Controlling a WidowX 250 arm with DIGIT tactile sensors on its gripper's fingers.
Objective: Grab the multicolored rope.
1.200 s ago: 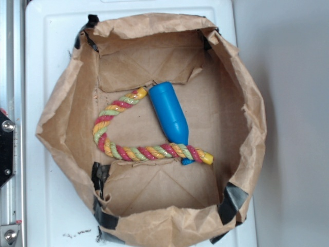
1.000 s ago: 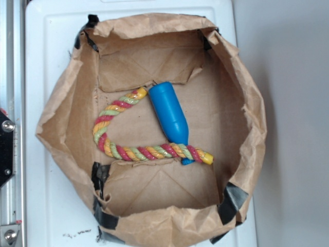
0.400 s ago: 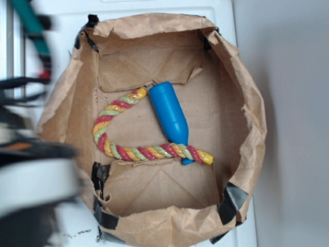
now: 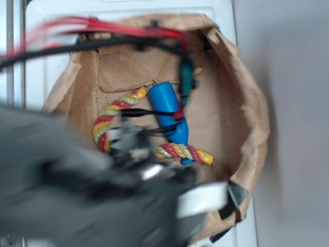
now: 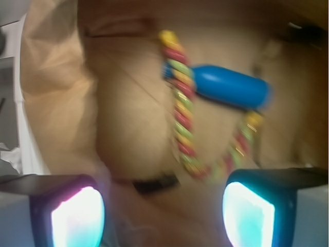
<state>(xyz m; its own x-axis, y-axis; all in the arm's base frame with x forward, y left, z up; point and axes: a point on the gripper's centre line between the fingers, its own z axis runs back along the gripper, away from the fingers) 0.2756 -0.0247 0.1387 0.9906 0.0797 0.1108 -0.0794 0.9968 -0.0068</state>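
Exterior view is showing the multicolored rope (image 4: 110, 121) lying on the floor of a brown paper bag (image 4: 247, 103) that is sitting on a white surface (image 4: 51, 56). The rope is lying bent in a C shape opening toward the bag's right wall: one yellow end is pointing up and right, touching the wide end of a blue bottle (image 4: 169, 110) near the middle of the bag floor, and the other arm is running roughly parallel to the bag's bottom edge, its yellow tip pointing toward the right wall and crossing the bottle's narrow end. A blurred grey arm (image 4: 87, 200) with red and black cables (image 4: 103, 31) is now covering the bag's lower-left part and hiding part of the rope's lower stretch, whereas 0.4 s ago the arm was only at the left edge and the whole rope was showing; rope and bottle are lying where they were. Wrist view is showing the end effector (image 5: 162, 216) released, its two glowing pads (image 5: 77, 218) standing wide apart and gripping nothing, hovering above the bag floor with the rope (image 5: 180, 110) and bottle (image 5: 231, 87) ahead of it, not touching either.
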